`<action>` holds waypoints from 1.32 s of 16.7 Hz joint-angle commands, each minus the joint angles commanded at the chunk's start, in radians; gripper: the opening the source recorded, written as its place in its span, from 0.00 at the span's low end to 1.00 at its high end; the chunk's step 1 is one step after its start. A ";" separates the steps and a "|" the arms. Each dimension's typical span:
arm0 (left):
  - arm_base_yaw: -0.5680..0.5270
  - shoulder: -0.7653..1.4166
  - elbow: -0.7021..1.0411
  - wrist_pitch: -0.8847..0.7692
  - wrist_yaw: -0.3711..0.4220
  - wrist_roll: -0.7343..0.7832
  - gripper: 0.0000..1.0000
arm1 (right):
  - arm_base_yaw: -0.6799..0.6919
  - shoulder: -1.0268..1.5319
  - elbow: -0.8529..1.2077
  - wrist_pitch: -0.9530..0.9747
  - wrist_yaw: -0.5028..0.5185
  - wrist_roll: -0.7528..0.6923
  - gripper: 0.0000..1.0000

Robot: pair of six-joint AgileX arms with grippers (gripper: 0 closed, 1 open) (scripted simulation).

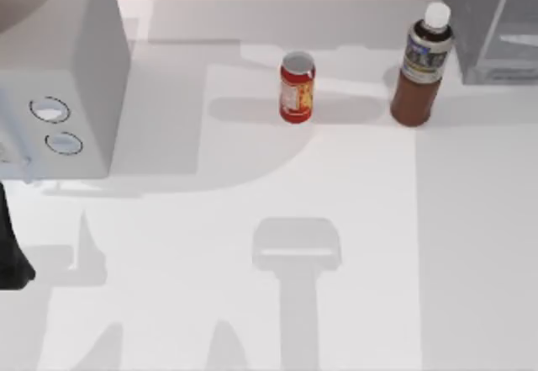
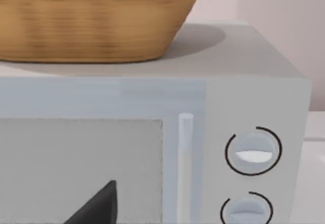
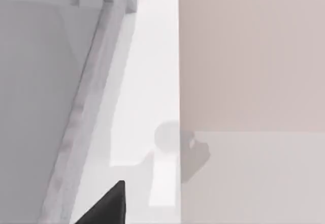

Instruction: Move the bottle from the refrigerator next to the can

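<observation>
The bottle [image 1: 423, 66] stands upright on the table [image 1: 471, 245], outside the refrigerator [image 1: 492, 19], just beside its front corner. The can [image 1: 297, 87] stands upright, apart from the bottle, near the middle of the table's back. Left gripper [image 2: 96, 206] faces a white microwave [image 2: 254, 102] with two dials, wicker basket [image 2: 96, 18] on top. Right gripper [image 3: 104, 206] sits near the refrigerator wall. Opening of either gripper: cannot tell; neither is near the bottle.
</observation>
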 joint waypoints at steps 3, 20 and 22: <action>0.000 0.000 0.000 0.000 0.000 0.000 1.00 | 0.081 -0.002 -0.003 0.104 0.018 0.106 1.00; 0.000 0.000 0.000 0.000 0.000 0.000 1.00 | 0.578 -0.133 -0.129 0.335 0.385 0.433 1.00; 0.000 0.000 0.000 0.000 0.000 0.000 1.00 | 0.745 -0.152 -0.158 0.376 0.514 0.523 1.00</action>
